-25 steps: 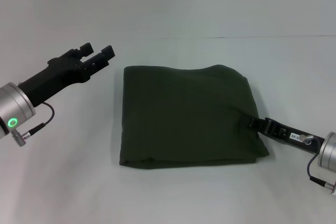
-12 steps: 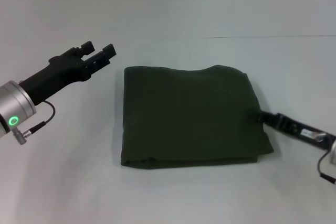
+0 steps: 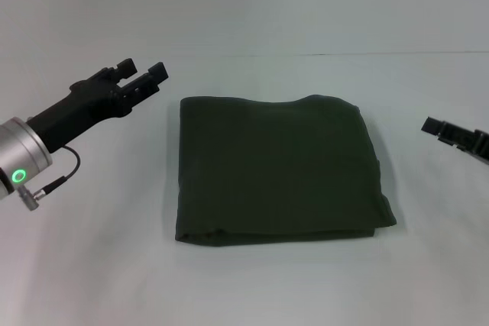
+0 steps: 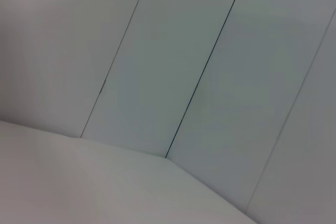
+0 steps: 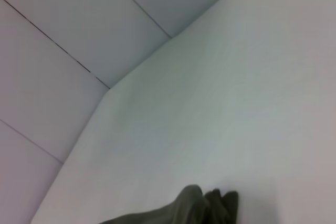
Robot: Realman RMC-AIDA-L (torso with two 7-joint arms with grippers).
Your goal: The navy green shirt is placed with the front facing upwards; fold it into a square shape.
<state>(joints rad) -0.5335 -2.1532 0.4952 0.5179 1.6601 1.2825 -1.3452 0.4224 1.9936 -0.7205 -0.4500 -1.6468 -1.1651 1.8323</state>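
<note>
One dark olive-green cotton shirt (image 3: 279, 169) lies folded into a roughly square, soft-edged pad in the middle of the plain white bench (image 3: 252, 288). Its matte top face shows only plain cloth. The far edge dips and rises in a gentle wave, the near edge shows stacked layers, and the near right corner pokes out a little. In the right wrist view a bunched, creased corner of the same shirt (image 5: 194, 205) shows against the smooth bench.

Two arms are in sight. The left claw (image 3: 141, 76), black and blocky on a black arm with a silver cuff bearing a green ring light (image 3: 18, 176), hovers off the shirt's far left corner, apart from the cloth, its two fingers parted with a wide gap between them. The right claw (image 3: 434, 127) enters at the right border, clear of the shirt's right side; only a dark tip shows, and I cannot tell whether its fingers are together or apart.

Pale wall panels (image 4: 173, 56) with thin dark seams stand behind the bench.
</note>
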